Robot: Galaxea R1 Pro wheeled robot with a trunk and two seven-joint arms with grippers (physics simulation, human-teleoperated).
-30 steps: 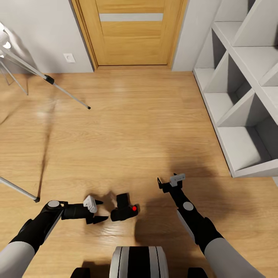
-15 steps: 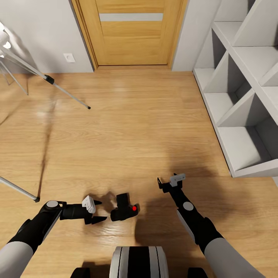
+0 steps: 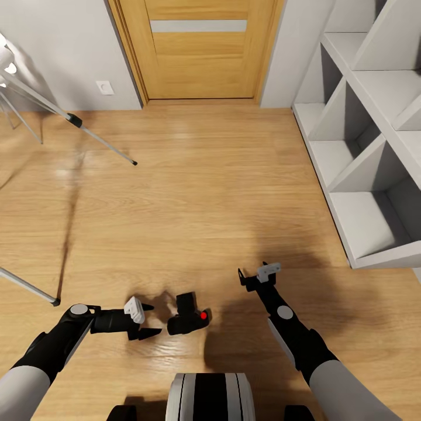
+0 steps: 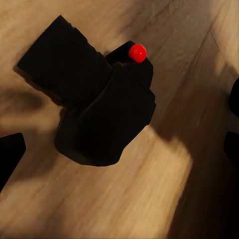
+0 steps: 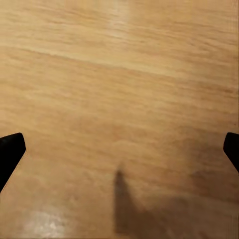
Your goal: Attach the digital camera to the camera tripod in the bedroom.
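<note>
Since the digital camera lies on the wood floor just off my left gripper, whose spread jaws hold nothing, I'd reach with that arm, not the farther, likewise open right gripper.

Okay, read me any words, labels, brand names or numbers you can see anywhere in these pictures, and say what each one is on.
None: no readable text in any view.
The small black boxy digital camera on the light wood floor bears only a red button, no lettering.
The wooden door, the white wall socket plate and the white cube shelves carry no markings.
</note>
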